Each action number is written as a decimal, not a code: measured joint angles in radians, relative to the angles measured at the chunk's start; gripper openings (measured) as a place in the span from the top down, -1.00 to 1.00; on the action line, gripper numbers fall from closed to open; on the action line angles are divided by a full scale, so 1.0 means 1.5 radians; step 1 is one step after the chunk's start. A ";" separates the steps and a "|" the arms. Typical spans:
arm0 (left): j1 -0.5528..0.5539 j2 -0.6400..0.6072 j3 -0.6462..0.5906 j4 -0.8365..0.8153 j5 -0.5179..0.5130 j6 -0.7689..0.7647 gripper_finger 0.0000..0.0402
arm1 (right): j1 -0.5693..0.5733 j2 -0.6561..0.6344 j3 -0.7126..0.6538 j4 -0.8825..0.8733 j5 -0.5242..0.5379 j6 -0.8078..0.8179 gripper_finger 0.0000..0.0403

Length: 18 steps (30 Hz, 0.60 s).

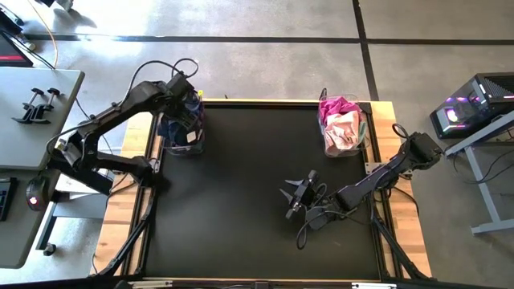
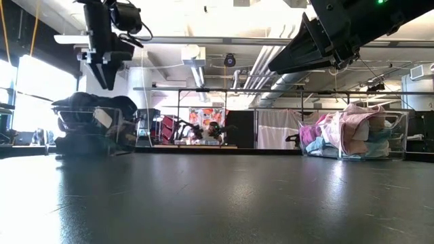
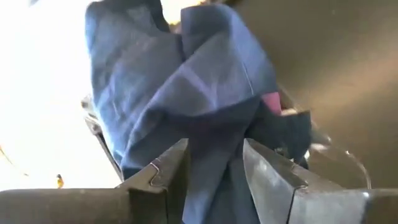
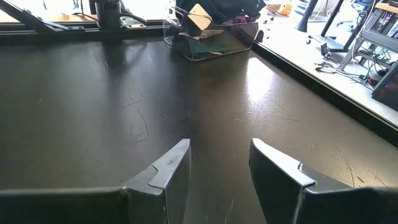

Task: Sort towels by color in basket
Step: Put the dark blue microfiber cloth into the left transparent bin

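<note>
My left gripper (image 1: 187,103) hangs open over the clear left basket (image 1: 178,146) at the table's far left corner, fingers pointing down. In the left wrist view a crumpled navy towel (image 3: 180,81) lies just below the open fingers (image 3: 214,149), on top of the dark towels (image 2: 91,108) piled in that basket; I see no touch. The right basket (image 1: 357,151) at the far right holds magenta and peach-pink towels (image 1: 341,124). My right gripper (image 1: 293,197) is open, low over the bare mat right of centre, holding nothing (image 4: 217,149).
A pale tag (image 4: 198,17) sticks out of the left basket's pile. The black mat (image 1: 241,185) between the two baskets shows no towels. Cables trail beside the right arm (image 1: 309,225). Wooden table edges run along both sides, with desks and equipment beyond them.
</note>
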 joint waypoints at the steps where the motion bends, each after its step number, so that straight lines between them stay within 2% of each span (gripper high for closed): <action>1: 0.000 -0.002 0.000 0.005 -0.005 -0.001 0.32 | 0.000 0.000 0.000 0.000 0.000 0.000 0.23; 5: 0.015 -0.001 -0.018 0.033 -0.057 -0.004 0.40 | 0.000 0.000 0.000 0.000 0.000 0.000 0.23; 10: 0.060 0.014 -0.088 0.124 -0.059 0.007 0.55 | 0.000 0.000 0.000 0.000 0.000 0.000 0.23; 12: 0.073 0.026 -0.125 0.176 -0.049 0.007 0.63 | 0.000 0.000 0.000 0.000 0.000 0.000 0.23; 16: 0.085 0.054 -0.188 0.265 0.014 0.032 0.81 | 0.000 0.000 0.000 0.000 0.000 0.000 0.23; 18: 0.084 0.059 -0.204 0.294 0.014 0.049 0.90 | 0.000 0.000 0.000 0.000 0.000 0.000 0.23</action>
